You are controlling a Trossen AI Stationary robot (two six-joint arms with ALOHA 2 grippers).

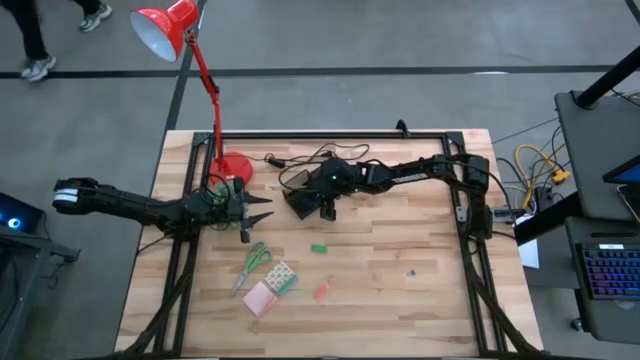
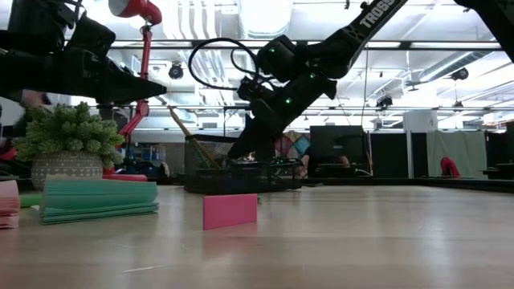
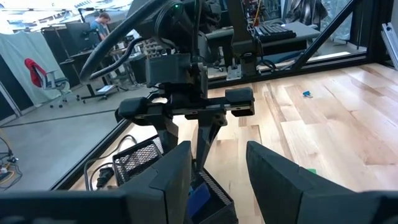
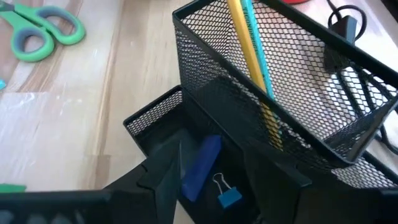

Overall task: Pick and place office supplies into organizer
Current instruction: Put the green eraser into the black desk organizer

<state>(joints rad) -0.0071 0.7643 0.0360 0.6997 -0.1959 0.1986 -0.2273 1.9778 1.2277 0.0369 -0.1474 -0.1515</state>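
Organizer (image 1: pixel 300 195): a black mesh box, seen near the table's far edge, just beside the red lamp base (image 1: pixel 232 167).
Open room: bare wood is seen on the near side of the organizer; the scissors (image 1: pixel 252 266), patterned block (image 1: pixel 280 277) and pink pad (image 1: pixel 259 299) are grouped well apart from it, toward the near edge.
Small pieces: a green piece (image 1: pixel 318 248) and a red piece (image 1: pixel 320 292) are noted between the organizer and the near edge.
Right gripper (image 4: pixel 211 171): positioned directly over the organizer's low front compartment, fingers parted, nothing grasped.
Left gripper (image 3: pixel 219 171): held beside the organizer on the lamp side, fingers apart, nothing between them.
Hidden: the organizer's top is largely covered by the right arm in the high view.
Contents: a yellow pencil (image 4: pixel 249 50) and a teal one are seen standing in the tall compartment; a blue block (image 4: pixel 200 167) and a blue binder clip (image 4: pixel 227 196) lie in the low compartment.
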